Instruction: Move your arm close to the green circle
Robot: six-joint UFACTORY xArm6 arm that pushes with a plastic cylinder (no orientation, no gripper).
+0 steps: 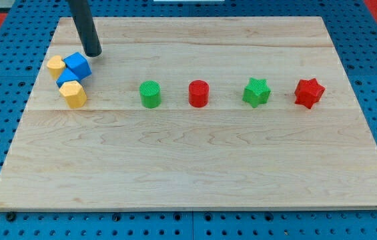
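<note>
The green circle [150, 94] stands on the wooden board [195, 167], left of centre. My rod comes down from the view's top left, and my tip [93, 53] rests on the board just above and to the right of the blue block [77, 65]. The tip is well to the upper left of the green circle, with bare wood between them.
A cluster at the view's left holds two blue blocks, one [67, 77] partly hidden, and two yellow blocks [55, 67] [73, 94]. Right of the green circle stand a red circle [199, 93], a green star [256, 92] and a red star [309, 93] in a row.
</note>
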